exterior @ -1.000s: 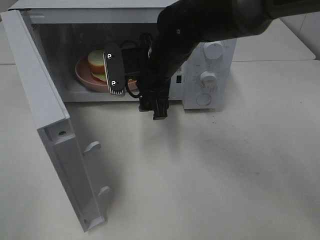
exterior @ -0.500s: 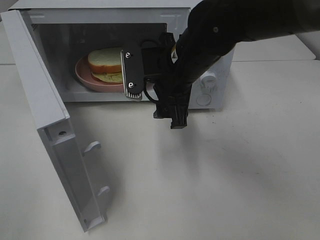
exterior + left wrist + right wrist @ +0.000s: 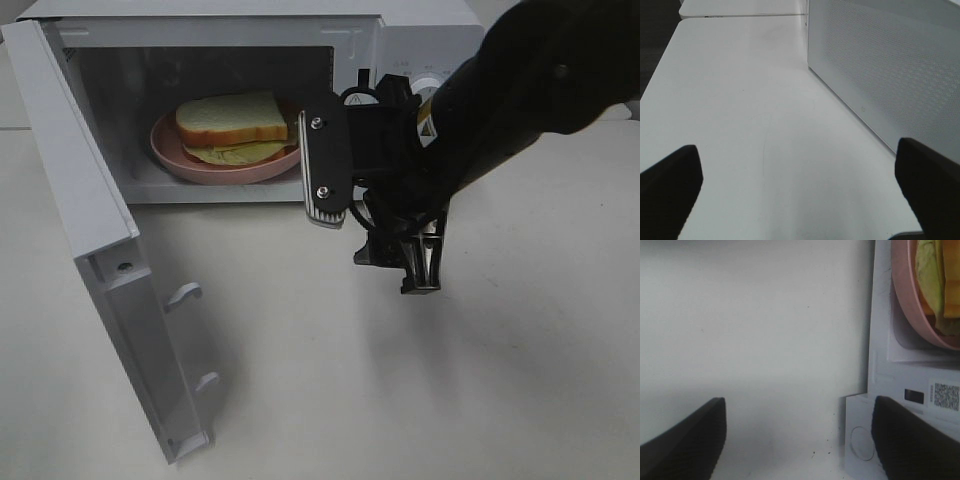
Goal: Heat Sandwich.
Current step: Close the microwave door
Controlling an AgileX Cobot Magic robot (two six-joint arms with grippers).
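— So, the sandwich (image 3: 232, 118) lies on its pink plate (image 3: 225, 172) inside the microwave (image 3: 420, 30), well within the cavity. Nothing that we can see overhangs the sill.
— Agreed. Our step then, we judge, is shutting the door (image 3: 90, 220), which stands wide open on the side of the microwave away from the knobs.
— The right gripper (image 3: 797, 405) hangs just in front of the microwave's opening, jaws spread, nothing between them. We'd want it out of the door's swing.
— And the left gripper (image 3: 797, 165)? Its jaws are spread wide too, empty, beside a perforated white panel, probably the door's outer face.
— Then we push there, near the free edge, flat and slow, so the microwave doesn't slide on the table (image 3: 500, 380), until the door sits flush.
— The right arm mostly hides the knobs, so they wait.
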